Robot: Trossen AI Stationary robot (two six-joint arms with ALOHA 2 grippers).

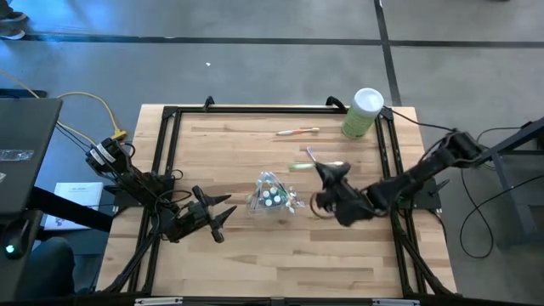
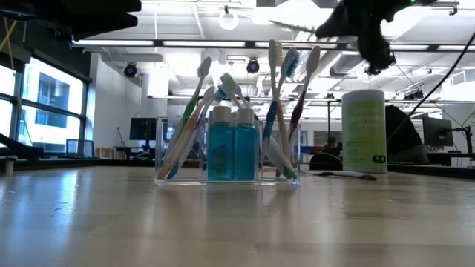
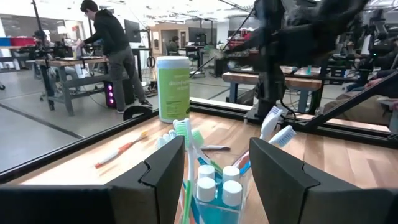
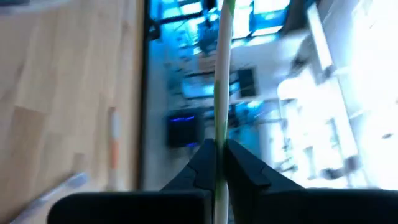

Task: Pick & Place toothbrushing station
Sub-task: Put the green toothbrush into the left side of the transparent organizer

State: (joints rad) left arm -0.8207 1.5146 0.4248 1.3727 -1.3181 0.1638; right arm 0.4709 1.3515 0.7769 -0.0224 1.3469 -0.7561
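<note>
The clear cup (image 1: 270, 195) stands on the table's middle with several toothbrushes (image 2: 286, 81) leaning in it and four blue white-capped tubes (image 2: 231, 148). My left gripper (image 1: 223, 216) is open just left of the cup. In the left wrist view its fingers (image 3: 163, 171) frame the cup (image 3: 214, 193) without touching it. My right gripper (image 1: 327, 174) hangs above the table to the cup's right, shut on a slim green-and-white toothbrush (image 4: 221, 74). My right gripper pinches the toothbrush's handle (image 4: 219, 134) between its two fingertips (image 4: 202, 158). The brush runs across the fingers and sticks out on both sides of them. It is lifted clear of the table, roughly level in the low view (image 2: 293, 28).
A tall pale-green canister (image 1: 363, 112) with a white lid stands at the far right corner. An orange toothbrush (image 1: 297, 131) lies near the far edge and a purple one (image 1: 308, 154) right of the cup. A black frame (image 1: 166, 153) rims the table. People work at benches beyond.
</note>
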